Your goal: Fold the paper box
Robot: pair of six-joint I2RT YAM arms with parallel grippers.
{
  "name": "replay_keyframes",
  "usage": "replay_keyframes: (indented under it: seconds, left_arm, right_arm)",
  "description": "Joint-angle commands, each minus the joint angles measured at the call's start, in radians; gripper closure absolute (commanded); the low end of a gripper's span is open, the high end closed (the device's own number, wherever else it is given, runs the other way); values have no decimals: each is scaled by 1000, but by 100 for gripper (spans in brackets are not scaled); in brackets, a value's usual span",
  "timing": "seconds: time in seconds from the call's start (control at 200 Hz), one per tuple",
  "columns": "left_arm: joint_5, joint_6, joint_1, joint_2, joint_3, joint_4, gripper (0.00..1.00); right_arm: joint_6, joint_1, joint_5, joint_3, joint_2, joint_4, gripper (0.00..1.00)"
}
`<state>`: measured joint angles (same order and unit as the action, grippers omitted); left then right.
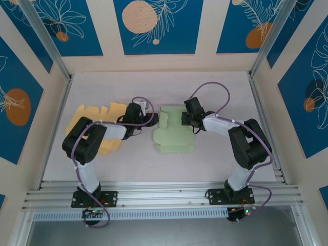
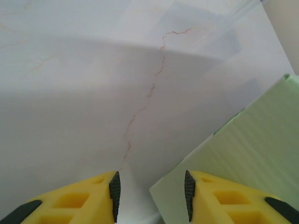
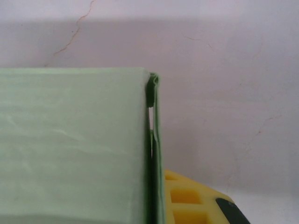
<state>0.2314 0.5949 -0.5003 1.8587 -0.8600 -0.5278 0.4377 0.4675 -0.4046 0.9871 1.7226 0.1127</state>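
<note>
The pale green paper box [image 1: 174, 134] lies mostly flat in the middle of the table. My left gripper [image 1: 155, 119] sits at its left edge. In the left wrist view the yellow fingers [image 2: 93, 198] stand apart, and a corner of the green sheet [image 2: 243, 154] reaches in between them, close to the right pad. My right gripper [image 1: 185, 122] is at the box's upper right side. In the right wrist view it is shut on a raised, doubled green flap [image 3: 154, 140], which is pressed against the one yellow finger [image 3: 191, 198] that shows. The other finger is hidden behind the green panel [image 3: 70, 140].
A flat yellow box blank lies at the left, under my left arm. The white marbled tabletop [image 1: 215, 87] is walled by metal frame rails [image 1: 56, 118] on both sides, with a slotted rail [image 1: 164, 195] along the near edge.
</note>
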Motion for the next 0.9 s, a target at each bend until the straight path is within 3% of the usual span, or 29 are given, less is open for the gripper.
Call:
replay_keyframes:
  seconds: [0.0, 0.125, 0.505, 0.895]
  left_arm:
    - [-45, -10, -12, -61, 45, -29, 57]
    - [-69, -53, -11, -103, 74, 24, 56]
    - [-5, -164, -21, -178, 99, 74, 52]
    - [-41, -333, -56, -118, -52, 145, 50]
  right_arm:
    - [15, 5, 4, 19, 6, 6, 100]
    - [15, 5, 7, 19, 6, 4, 100]
    - [11, 8, 10, 21, 6, 4, 100]
    - [4, 13, 13, 19, -3, 0, 100]
